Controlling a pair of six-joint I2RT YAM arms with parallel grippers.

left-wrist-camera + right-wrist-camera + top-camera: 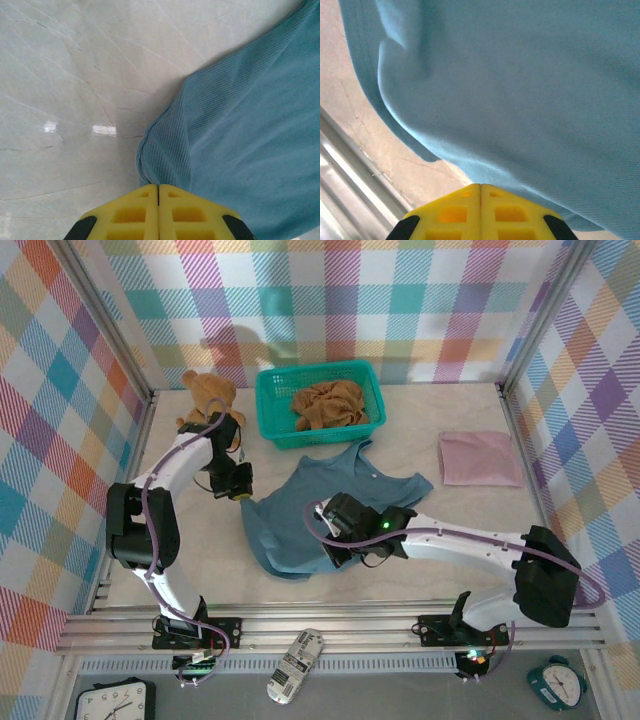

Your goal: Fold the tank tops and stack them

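Jaws closed: left jaws grip a corner of blue top [295, 508], right jaws are empty above its near hem.

Blue top [290, 515]: slate blue, ribbed, spread mostly flat just in front of the teal basket [265, 405], straps toward it; its near-left hem is bunched.
Pink top [480, 458]: dusty pink, folded into a flat rectangle, right of the basket.
Brown top [328, 405]: ochre, crumpled inside the basket.
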